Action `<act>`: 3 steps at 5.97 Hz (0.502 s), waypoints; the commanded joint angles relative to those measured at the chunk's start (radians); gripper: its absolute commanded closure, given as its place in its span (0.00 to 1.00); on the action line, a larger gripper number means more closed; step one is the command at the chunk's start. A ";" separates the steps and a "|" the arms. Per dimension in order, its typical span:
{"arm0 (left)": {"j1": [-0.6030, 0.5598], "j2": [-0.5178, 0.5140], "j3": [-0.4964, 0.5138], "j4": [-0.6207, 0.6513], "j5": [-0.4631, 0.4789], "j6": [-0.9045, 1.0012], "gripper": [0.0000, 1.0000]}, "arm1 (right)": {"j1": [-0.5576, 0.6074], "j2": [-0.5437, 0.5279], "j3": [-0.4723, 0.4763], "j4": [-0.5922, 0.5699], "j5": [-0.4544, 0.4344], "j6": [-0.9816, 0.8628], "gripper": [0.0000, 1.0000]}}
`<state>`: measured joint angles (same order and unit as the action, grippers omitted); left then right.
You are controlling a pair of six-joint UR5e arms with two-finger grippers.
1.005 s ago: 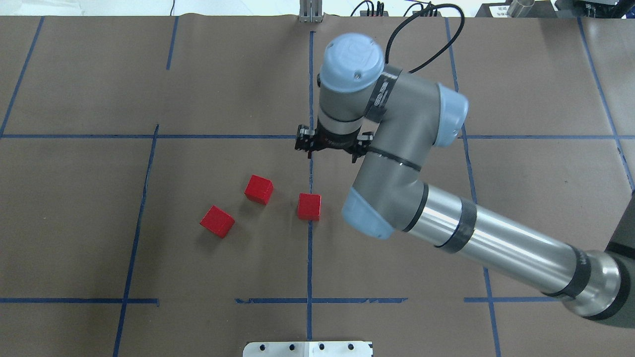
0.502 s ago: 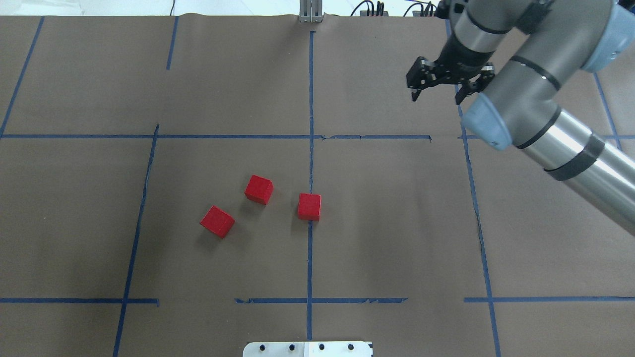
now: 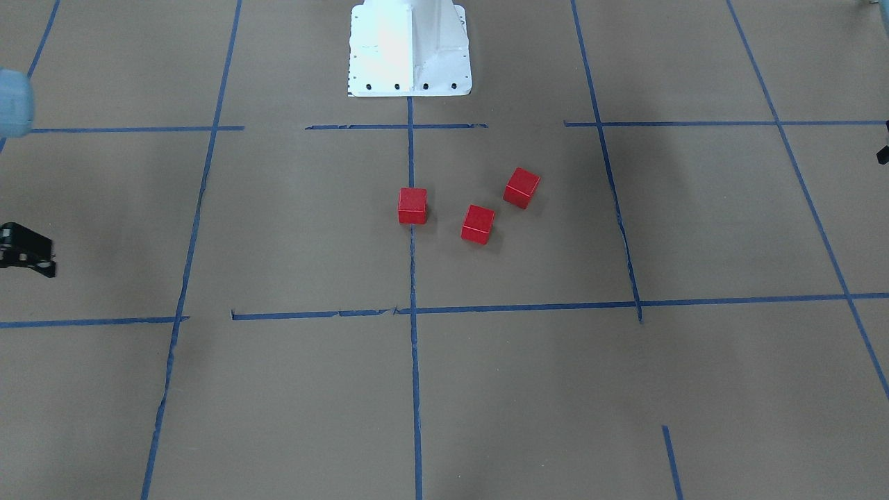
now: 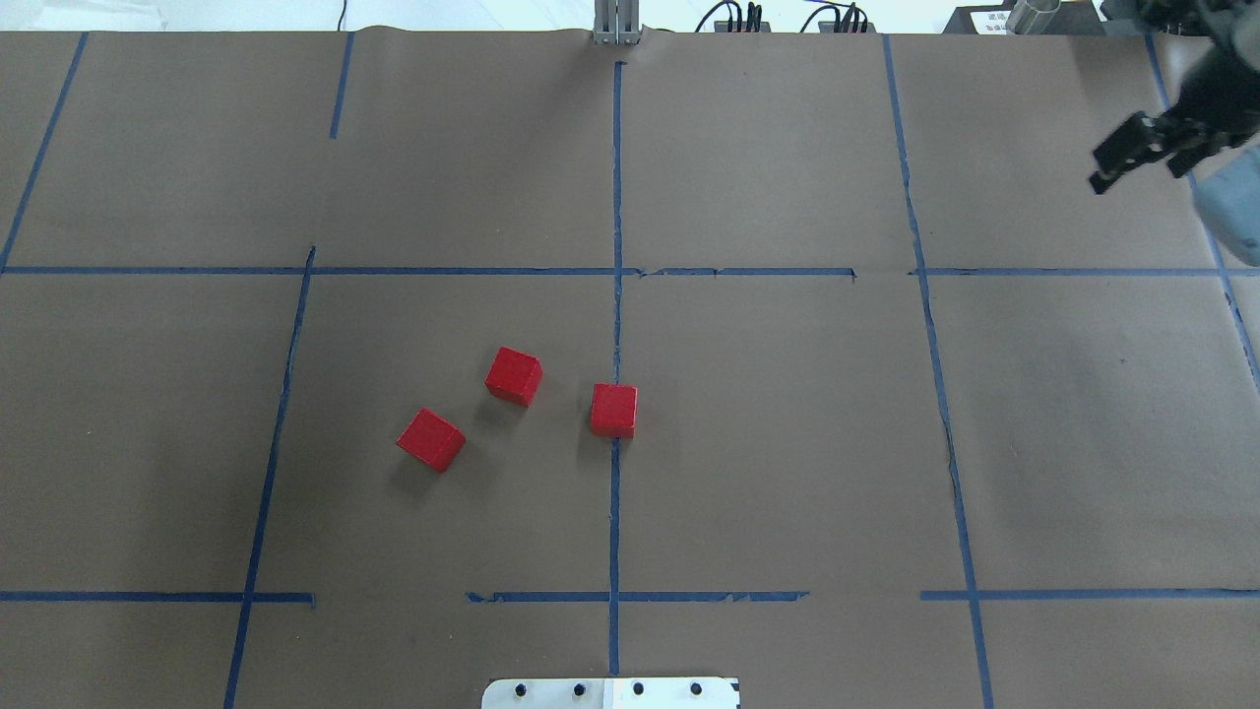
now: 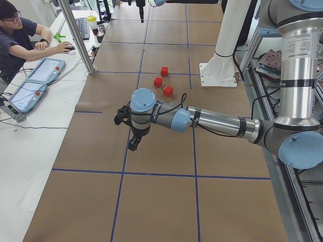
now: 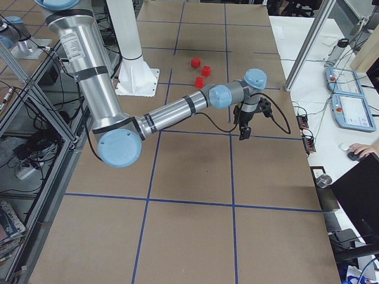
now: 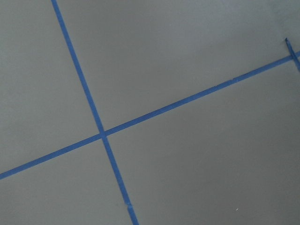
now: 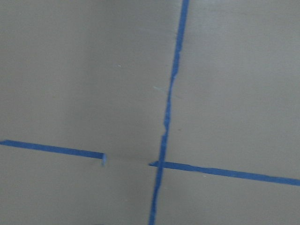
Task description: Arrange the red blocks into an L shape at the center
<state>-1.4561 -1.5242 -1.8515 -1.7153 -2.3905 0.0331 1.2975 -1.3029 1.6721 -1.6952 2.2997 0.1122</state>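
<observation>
The right gripper (image 4: pixel 1139 169) hangs above the far right corner of the table (image 4: pixel 787 148). Its fingers are spread apart, with nothing between them and nothing touching them. The arm's pale blue joint covers part of it in the overhead view, and the front view cuts it off at the edge.

The left gripper (image 5: pixel 132 145) shows properly only from the table's left end, where it points down above bare paper. It is spread open.

There are three red blocks, all lying loose on the paper near the centre (image 4: pixel 679 443), none touching another, so there is no L yet. The right block (image 4: pixel 614 410) sits squarely on the middle tape line (image 4: pixel 616 197). The middle block (image 4: pixel 514 375) lies a little left and farther, turned at an angle. The left block (image 4: pixel 431 439) lies nearer and farther left, also turned.

One white robot base (image 3: pixel 410 48) stands on the same line. Both wrist cameras show only brown paper and crossing blue tape.
</observation>
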 commanded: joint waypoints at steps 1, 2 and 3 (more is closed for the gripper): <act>0.092 -0.019 -0.018 -0.056 0.001 -0.045 0.00 | 0.191 -0.235 0.020 0.009 0.003 -0.291 0.00; 0.159 -0.057 -0.031 -0.073 0.002 -0.106 0.00 | 0.236 -0.366 0.114 0.012 -0.005 -0.293 0.00; 0.243 -0.156 -0.031 -0.075 0.002 -0.243 0.00 | 0.259 -0.445 0.208 0.000 0.003 -0.277 0.00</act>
<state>-1.2883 -1.6044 -1.8787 -1.7825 -2.3888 -0.1034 1.5211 -1.6502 1.7894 -1.6873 2.2990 -0.1651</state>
